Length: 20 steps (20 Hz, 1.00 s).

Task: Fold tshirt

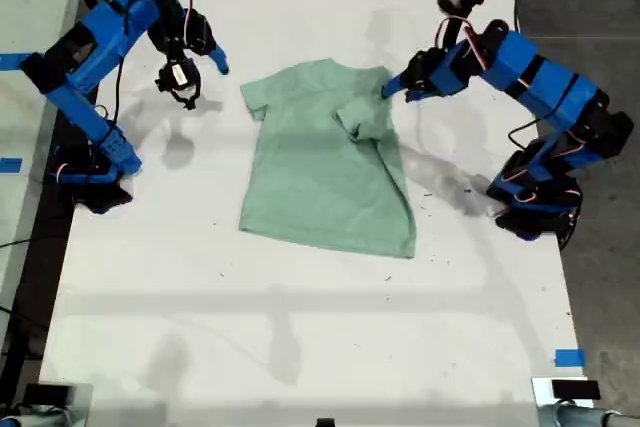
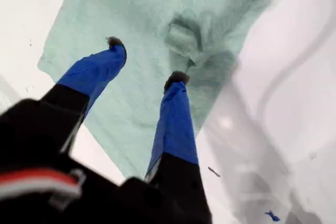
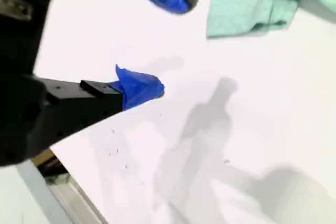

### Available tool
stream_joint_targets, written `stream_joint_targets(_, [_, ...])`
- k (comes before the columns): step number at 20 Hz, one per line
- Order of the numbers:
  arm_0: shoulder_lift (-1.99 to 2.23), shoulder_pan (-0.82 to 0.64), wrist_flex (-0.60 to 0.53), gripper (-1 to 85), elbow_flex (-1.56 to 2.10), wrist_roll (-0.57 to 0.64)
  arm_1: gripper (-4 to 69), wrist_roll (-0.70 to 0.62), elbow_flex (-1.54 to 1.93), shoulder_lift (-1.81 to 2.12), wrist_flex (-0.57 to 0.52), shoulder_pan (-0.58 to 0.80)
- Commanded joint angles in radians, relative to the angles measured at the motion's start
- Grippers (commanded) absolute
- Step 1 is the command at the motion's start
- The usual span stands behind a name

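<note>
the tshirt point(image 1: 325, 162) lies flat on the white bench point(image 1: 300, 327), roughly in the middle between my two arms, hem toward the near edge in the exterior view. one sleeve, on the exterior view's right, is already turned in over the chest as a bunched flap point(image 1: 365, 117); the other sleeve point(image 1: 256, 97), on the exterior view's left, is spread out flat.

my first gripper point(image 2: 144, 61) hangs just above that folded-in flap, jaws spread apart and holding nothing; in its wrist view both dark fingertips point(image 2: 177, 77) sit over the mint cloth, near the crumpled lump, and i can't tell whether they touch it. my second gripper point(image 3: 176, 43) is off the cloth over bare bench, just beside the flat sleeve's edge, jaws wide and empty as well.

so i judge the first side fold is laid and this is the gap between folds. the flap looks lumpy rather than crisp, so it may want smoothing before anything else goes over it.

the next move probably belongs to my second gripper: drop to the flat sleeve, close on a single layer at its outer edge, and carry it across toward the middle. the pinch needs to take cloth only and stay low, or the body will drag and skew on the bench.
</note>
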Motion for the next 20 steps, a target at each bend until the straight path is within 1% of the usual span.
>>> stream_joint_targets(1, [-0.101, 0.046, 0.020, 35.6, -0.221, 0.031, 15.8, 0.015, 0.026, 0.097, -0.038, 0.008])
stream_joint_targets(5, [-0.193, 0.049, 0.043, 35.7, -0.350, 0.032, 15.1, 0.018, 0.061, 0.149, -0.031, 0.017])
stream_joint_targets(9, [-0.265, 0.051, 0.031, 35.7, -0.374, 0.043, 14.3, 0.015, 0.074, 0.158, -0.021, 0.023])
stream_joint_targets(14, [-0.449, 0.057, -0.057, 35.6, -0.380, 0.043, 13.7, 0.023, 0.084, 0.173, -0.020, 0.015])
stream_joint_targets(18, [-0.644, 0.035, -0.107, 35.8, -0.442, 0.043, 13.0, 0.034, 0.101, 0.215, 0.000, 0.009])
stream_joint_targets(20, [-0.721, 0.015, -0.129, 33.9, -0.466, 0.043, 12.6, 0.041, 0.127, 0.250, 0.006, 0.008])
